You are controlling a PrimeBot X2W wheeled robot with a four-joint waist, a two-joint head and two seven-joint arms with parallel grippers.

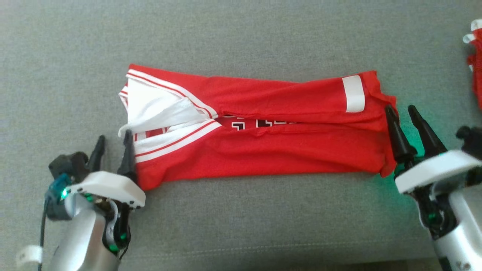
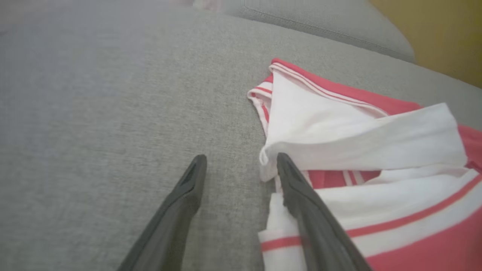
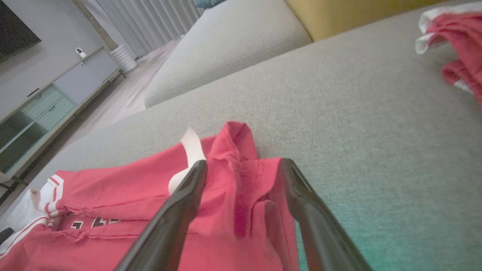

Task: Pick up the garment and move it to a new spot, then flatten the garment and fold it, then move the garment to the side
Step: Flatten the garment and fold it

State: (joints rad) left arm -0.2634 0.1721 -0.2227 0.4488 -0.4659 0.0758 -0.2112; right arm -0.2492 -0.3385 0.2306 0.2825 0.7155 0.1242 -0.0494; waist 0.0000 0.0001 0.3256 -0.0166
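Left pincer (image 1: 115,134) at 8 o'clock, right pincer (image 1: 400,108) at 4 o'clock: both open and empty, one at each end of the garment (image 1: 263,154). Garment lies centre on the sofa cushion (image 1: 241,37), long sides folded inward. Judged mid-fold. Next: grip the 3 o'clock end and carry it toward 9 o'clock.

On garment (image 1: 263,158), print (image 1: 260,123) mostly hidden under folded red flaps, unreadable. Well right of garment, second red-white cloth (image 1: 475,56) cut by picture edge, shape unclear. Garment's collar-end hem partly covered by one of left gripper (image 1: 114,135) fingers (image 2: 301,195). Beyond garment, pale pink blur (image 2: 205,3) at top edge of left wrist view: unidentifiable.
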